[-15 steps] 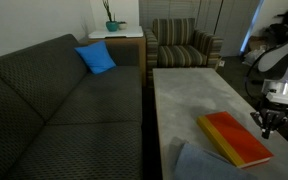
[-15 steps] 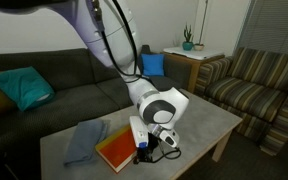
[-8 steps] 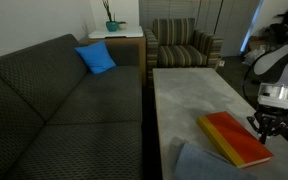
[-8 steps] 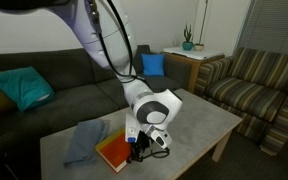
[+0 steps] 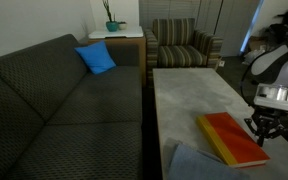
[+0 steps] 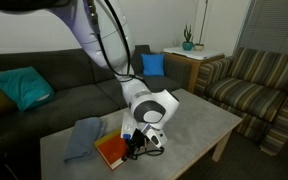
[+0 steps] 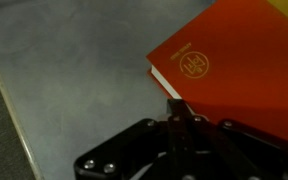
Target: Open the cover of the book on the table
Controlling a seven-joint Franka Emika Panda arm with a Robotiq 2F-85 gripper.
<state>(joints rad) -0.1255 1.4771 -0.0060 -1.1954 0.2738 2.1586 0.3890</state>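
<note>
A closed red-orange book (image 5: 232, 138) with a gold emblem on its cover lies flat on the grey table (image 5: 184, 95). It also shows in an exterior view (image 6: 112, 150) and in the wrist view (image 7: 239, 70). My gripper (image 5: 260, 128) hangs low at the book's long edge, fingers pressed together. In the wrist view the shut fingertips (image 7: 181, 108) sit right at the book's white page edge near a corner. In an exterior view the gripper (image 6: 137, 147) hides part of the book. Nothing is held.
A blue-grey cloth (image 6: 82, 138) lies on the table beside the book, also seen at the bottom of an exterior view (image 5: 189, 163). A dark sofa (image 5: 54, 105) with a blue cushion (image 5: 96, 58) runs along the table. A striped armchair (image 5: 182, 45) stands beyond.
My gripper has crept a little along the table towards the book's edge. The book stays flat and closed.
</note>
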